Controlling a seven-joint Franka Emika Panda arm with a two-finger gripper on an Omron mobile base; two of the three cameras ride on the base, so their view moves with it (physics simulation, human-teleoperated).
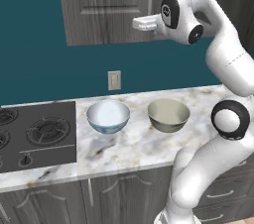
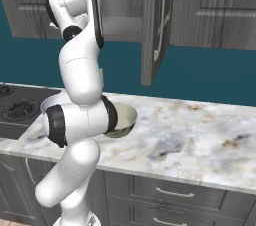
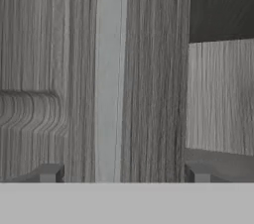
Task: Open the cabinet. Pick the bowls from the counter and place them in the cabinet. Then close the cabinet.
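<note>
The cabinet (image 1: 109,5) hangs above the counter (image 1: 134,143). Its left door is shut, and its right door (image 2: 156,30) stands swung out edge-on. My gripper (image 1: 136,23) is up at the left door, open and holding nothing. In the hand view the gripper (image 3: 124,172) has its fingertips (image 3: 49,172) wide apart, with the slim bar handle (image 3: 110,74) lined up between them. To the right of the door's edge is the dark interior (image 3: 221,5). Both bowls sit on the counter: the white one (image 1: 108,115) on the left and the cream-olive one (image 1: 168,115) on the right.
A black gas cooktop (image 1: 34,136) lies left of the bowls. A wall outlet (image 1: 114,80) is on the teal wall behind them. Another wall cabinet (image 2: 220,5) hangs right of the open door. Lower drawers (image 2: 175,192) run under the counter.
</note>
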